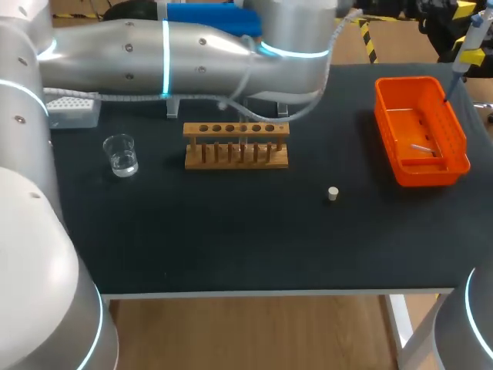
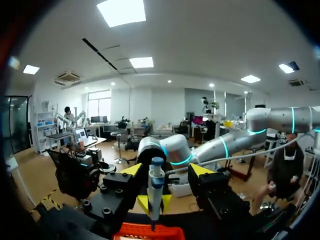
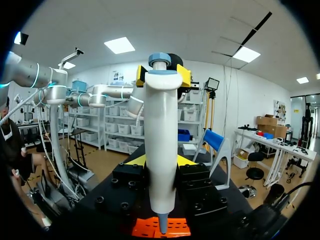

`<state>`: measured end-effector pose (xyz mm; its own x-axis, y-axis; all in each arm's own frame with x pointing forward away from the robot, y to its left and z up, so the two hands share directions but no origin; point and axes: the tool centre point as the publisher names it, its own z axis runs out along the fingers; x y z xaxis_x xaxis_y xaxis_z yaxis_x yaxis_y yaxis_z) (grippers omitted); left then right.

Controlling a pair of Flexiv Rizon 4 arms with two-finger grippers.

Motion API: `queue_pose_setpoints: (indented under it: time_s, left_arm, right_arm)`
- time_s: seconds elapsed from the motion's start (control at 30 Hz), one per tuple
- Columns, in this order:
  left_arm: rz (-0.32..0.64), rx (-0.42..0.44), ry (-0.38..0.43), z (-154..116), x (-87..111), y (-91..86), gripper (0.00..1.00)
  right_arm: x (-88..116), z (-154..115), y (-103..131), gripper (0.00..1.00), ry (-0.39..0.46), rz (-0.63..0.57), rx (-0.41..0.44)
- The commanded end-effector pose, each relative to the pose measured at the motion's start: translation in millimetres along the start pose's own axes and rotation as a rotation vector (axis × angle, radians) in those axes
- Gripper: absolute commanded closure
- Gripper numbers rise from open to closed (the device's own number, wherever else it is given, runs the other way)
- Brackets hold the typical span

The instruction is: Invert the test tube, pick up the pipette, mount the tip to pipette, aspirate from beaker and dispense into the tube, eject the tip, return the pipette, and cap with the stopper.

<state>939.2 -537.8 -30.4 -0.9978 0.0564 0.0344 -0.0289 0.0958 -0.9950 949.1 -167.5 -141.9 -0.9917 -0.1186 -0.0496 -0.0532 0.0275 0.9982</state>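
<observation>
Right gripper [image 3: 160, 161] clamps the white plastic pipette [image 3: 160, 140] upright over the orange plastic bin [image 1: 427, 176] at the far right of the black table [image 1: 231, 239]; left gripper [image 2: 166, 170] faces it, fingers [image 2: 132, 170] spread. Wooden tube rack [image 1: 236, 146], glass beaker [image 1: 121, 156] and small white stopper [image 1: 333, 193] stand apart.

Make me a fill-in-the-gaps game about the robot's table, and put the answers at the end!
1. The right gripper holds the pipette over a bin coloured ____.
2. The glass beaker stands beside the rack, which is made of ____.
3. The small stopper lies on the table, whose top is coloured ____.

Missing words: orange, wood, black.
</observation>
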Motion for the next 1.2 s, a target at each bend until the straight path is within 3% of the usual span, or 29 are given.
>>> queue_pose_setpoints:
  time_s: [0.03,0.47,1.0,1.2]
  left_arm:
    - [-0.023,-0.058,0.011,-59.3,7.3,-0.1,0.00]
    - [-0.072,-0.138,-0.087,-164.7,46.7,31.0,0.00]
    - [-0.042,-0.075,-0.170,-259.1,89.3,89.6,0.00]
    - [0.005,-0.049,-0.158,-284.9,101.1,107.1,0.00]
  right_arm:
    - [0.1,-0.3,1.2,1.00,0.001,0.000,0.003]
    - [0.1,-0.3,1.2,1.00,0.001,0.000,0.003]
    - [0.1,-0.3,1.2,1.00,0.001,0.000,0.003]
    - [0.1,-0.3,1.2,1.00,0.001,0.000,0.003]
